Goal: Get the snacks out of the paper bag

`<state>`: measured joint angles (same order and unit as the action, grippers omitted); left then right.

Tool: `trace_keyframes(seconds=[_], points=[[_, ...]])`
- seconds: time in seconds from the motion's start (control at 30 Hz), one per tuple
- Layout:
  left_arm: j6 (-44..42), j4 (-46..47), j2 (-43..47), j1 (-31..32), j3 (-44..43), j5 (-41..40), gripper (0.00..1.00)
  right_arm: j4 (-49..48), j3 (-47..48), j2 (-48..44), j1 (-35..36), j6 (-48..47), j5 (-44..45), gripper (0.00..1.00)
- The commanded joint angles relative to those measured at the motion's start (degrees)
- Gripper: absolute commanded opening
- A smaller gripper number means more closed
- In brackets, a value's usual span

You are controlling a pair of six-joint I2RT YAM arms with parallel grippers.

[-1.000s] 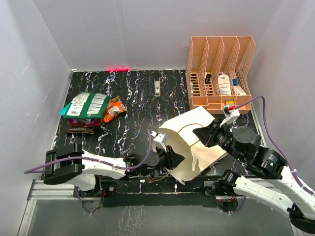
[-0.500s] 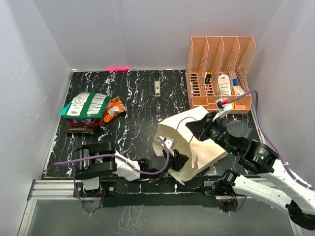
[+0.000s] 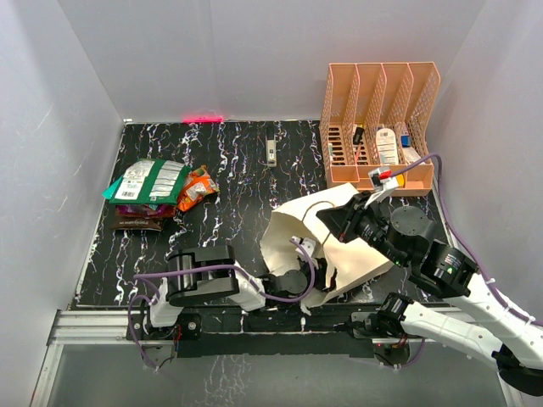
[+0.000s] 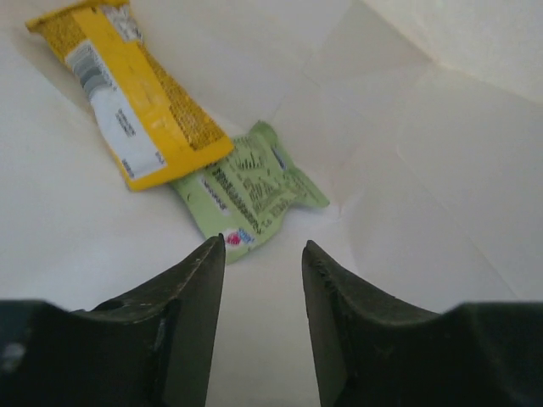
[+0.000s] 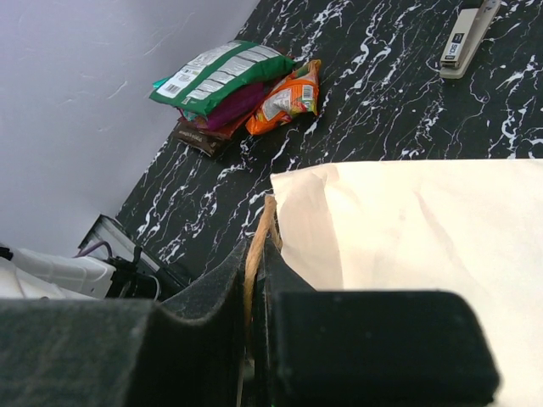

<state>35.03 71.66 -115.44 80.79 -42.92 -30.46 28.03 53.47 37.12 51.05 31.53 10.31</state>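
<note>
The paper bag (image 3: 356,254) lies on its side near the front of the table, its mouth facing left. My right gripper (image 5: 259,254) is shut on the bag's brown cord handle (image 5: 265,222) and holds the mouth up. My left arm reaches into the mouth (image 3: 293,275), and its gripper is partly hidden by the paper in the top view. Inside the bag, my left gripper (image 4: 264,250) is open with nothing between its fingers. Just ahead of it lie a pale green packet (image 4: 250,191) and a yellow packet (image 4: 136,102). Other snacks lie stacked at the table's left: green (image 3: 148,181), orange (image 3: 197,188), dark brown (image 3: 136,222).
A peach mesh file organiser (image 3: 377,93) with small bottles and tubes stands at the back right, close behind the bag. A stapler (image 3: 271,153) lies at the back centre. Grey walls close in the table on the left, back and right.
My left arm has pushed further right, deeper into the bag, and its jaws have opened. My right gripper has drawn the handle and bag mouth slightly left.
</note>
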Motion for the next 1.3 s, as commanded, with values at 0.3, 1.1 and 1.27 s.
trace_keyframes(seconds=[0.3,1.1,1.27], points=[[-10.31,2.88,-9.77,-4.87,-13.21,-3.31,0.60,-0.67,4.53,-0.87,0.06,-0.20,-2.03,0.07],[-10.83,-5.46,-12.37,-12.16,-13.17,-2.20,0.02,7.73,1.73,-7.49,0.10,1.27,0.99,0.07],[-10.92,-3.71,-1.19,-11.42,-3.99,0.02,0.00,13.84,-0.49,-10.77,0.15,3.44,2.76,0.07]])
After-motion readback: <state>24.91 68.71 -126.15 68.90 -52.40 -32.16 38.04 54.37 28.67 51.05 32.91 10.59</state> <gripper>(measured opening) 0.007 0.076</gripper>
